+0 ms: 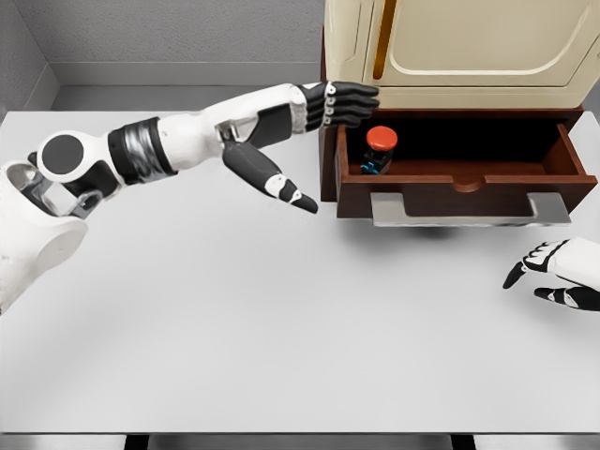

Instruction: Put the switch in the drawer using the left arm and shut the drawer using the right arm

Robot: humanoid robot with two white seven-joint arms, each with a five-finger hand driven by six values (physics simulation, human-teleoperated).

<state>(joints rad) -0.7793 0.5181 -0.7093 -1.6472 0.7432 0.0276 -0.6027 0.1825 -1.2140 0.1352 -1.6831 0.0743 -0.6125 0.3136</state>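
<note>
1. The white, black-fingered left hand [319, 108] reaches in from the left of the dark brown wooden drawer [459, 183]. Its fingers are loosely extended over the drawer's left wall, the thumb splayed down and apart; it grips nothing.
2. The small switch with a red mushroom button on a black and blue base [379, 150] stands upright inside the drawer, in its left end, just below the left hand's fingertips and apart from them.
3. My judgement: the switch looks light, rigid and hard-shelled, the smooth button top likely slippery. The squarer base would be the safer place to pinch.
4. The drawer stands pulled open beneath the cream cabinet [459, 47], its grey metal handle bar [469, 208] facing the robot. It probably slides stiffly on a straight track, so a flat push on the front panel should suit.
5. The pale grey table [281, 328] spreads below the drawer, smooth and matte; grey walls rise behind it.
6. The right hand [558, 272] hovers above the table below the drawer's right corner, fingers relaxed and apart, holding nothing.
</note>
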